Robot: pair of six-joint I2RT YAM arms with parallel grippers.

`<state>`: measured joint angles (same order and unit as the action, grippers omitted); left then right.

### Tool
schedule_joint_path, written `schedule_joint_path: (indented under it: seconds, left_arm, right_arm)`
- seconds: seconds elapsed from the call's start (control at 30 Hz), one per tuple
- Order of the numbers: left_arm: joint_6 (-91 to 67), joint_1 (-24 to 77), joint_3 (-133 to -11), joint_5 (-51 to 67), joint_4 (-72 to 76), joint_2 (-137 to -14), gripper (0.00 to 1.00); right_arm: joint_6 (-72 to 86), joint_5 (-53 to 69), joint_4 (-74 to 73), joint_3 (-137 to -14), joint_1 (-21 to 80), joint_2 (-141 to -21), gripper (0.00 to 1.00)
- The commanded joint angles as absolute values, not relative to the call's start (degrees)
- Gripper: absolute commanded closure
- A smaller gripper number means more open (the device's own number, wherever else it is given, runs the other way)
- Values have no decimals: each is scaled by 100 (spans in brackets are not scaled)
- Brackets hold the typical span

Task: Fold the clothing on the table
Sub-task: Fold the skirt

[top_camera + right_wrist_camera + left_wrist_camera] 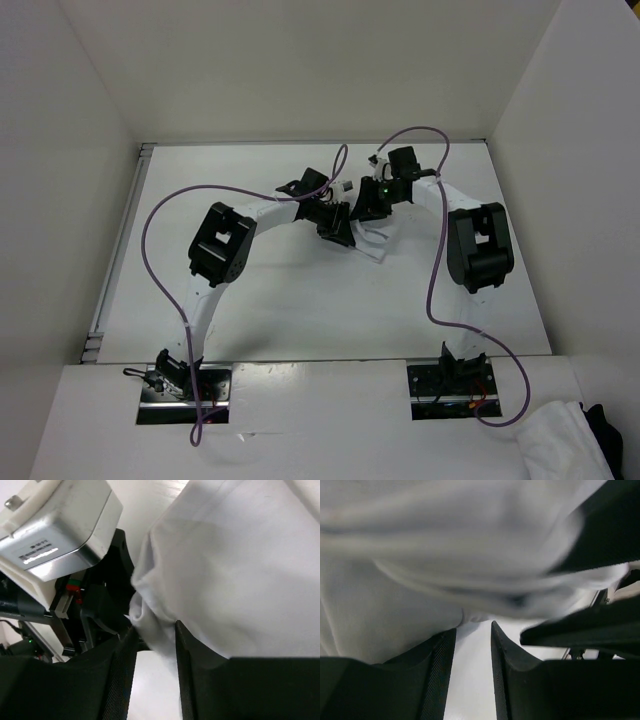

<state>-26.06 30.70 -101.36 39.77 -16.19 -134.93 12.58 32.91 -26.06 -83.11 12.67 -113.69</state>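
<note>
White thin garment (240, 580) lies bunched on the worktop (300, 300), directly ahead of and beneath both tools, which meet over it nose to nose.

Left tool (472, 630): the fingers stand a little apart. Bare worktop shows in the gap and the garment's edge lies just beyond the tips. Nothing is gripped.

Right tool (154, 630): the fingers are likewise apart. A loose fold of the garment lies between the tips, not visibly pinched.

Risks, as judged:
1. That fold may catch on a ribbed finger pad when the right tool lifts away, dragging the garment and spoiling whatever fold is laid.
2. The two tools sit very close. The left tool's view shows the other's black body just to its right, so any sideways move invites a collision.
3. The soft cloth sits heaped, so a crease may spring open once let go.
</note>
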Motion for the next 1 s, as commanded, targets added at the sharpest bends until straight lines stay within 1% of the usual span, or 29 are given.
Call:
schedule_joint_path:
  seconds: [0.0,0.03,0.07,0.13,0.2,0.3,0.33,0.4,0.43,0.5,0.53,0.63,0.67,0.8,0.93,0.97]
  left_arm:
    - [-2611,3111,-10055,3885,-1441,-13316,58]
    - [-2610,3111,-9976,3815,-1441,-13237,58]
    - [-2610,3059,-9871,3675,-1441,-13045,57]
    - [-2610,2936,-9493,3578,-1362,-12737,56]
    - [-2558,2760,-9126,3384,-1310,-12517,56]
    - [-2505,2506,-8720,3138,-1310,-11789,56]
    - [-2453,2453,-8432,2981,-1310,-11612,56]
    - [-2400,2373,-8193,2778,-1310,-11052,61]
    - [-2399,2373,-8087,2699,-1310,-10865,63]
    - [-2399,2320,-7955,2567,-1310,-10443,71]
    - [-2399,2320,-7954,2566,-1310,-10363,77]
    - [-2452,2268,-8094,2671,-1257,-10432,80]
    - [-2530,2268,-8164,2741,-1205,-10650,83]
    - [-2830,2328,-8656,3076,-905,-11170,85]
    - [-2830,2470,-9675,3295,-1176,-12099,87]
    - [-2882,2470,-10103,3357,-1256,-12242,87]
  right_arm:
    - [1143,3638,-2521,-8279,1327,-10908,59]
    - [1143,3726,-2575,-8279,1327,-10812,54]
    - [1090,3979,-2575,-8279,1327,-10558,51]
    - [1020,4270,-2759,-8279,1327,-10293,48]
    - [950,4587,-2847,-8279,1275,-9880,48]
    - [714,4457,-2918,-8227,1099,-9433,48]
    - [581,4317,-2979,-8087,1099,-9370,52]
    - [265,3687,-2979,-7937,1099,-9308,64]
    - [177,3552,-2979,-7754,1099,-9377,82]
    - [-148,3305,-3058,-7647,1099,-9667,97]
    - [-228,3226,-3146,-7577,1099,-9790,100]
    - [-369,3085,-3025,-7427,1099,-10160,100]
    - [-369,3033,-2928,-7427,1099,-10160,100]
    - [-176,3032,-2742,-7348,1099,-10458,100]
    - [-114,2910,-2637,-7400,1151,-10564,100]
    - [-114,2909,-2637,-7348,1151,-10617,100]
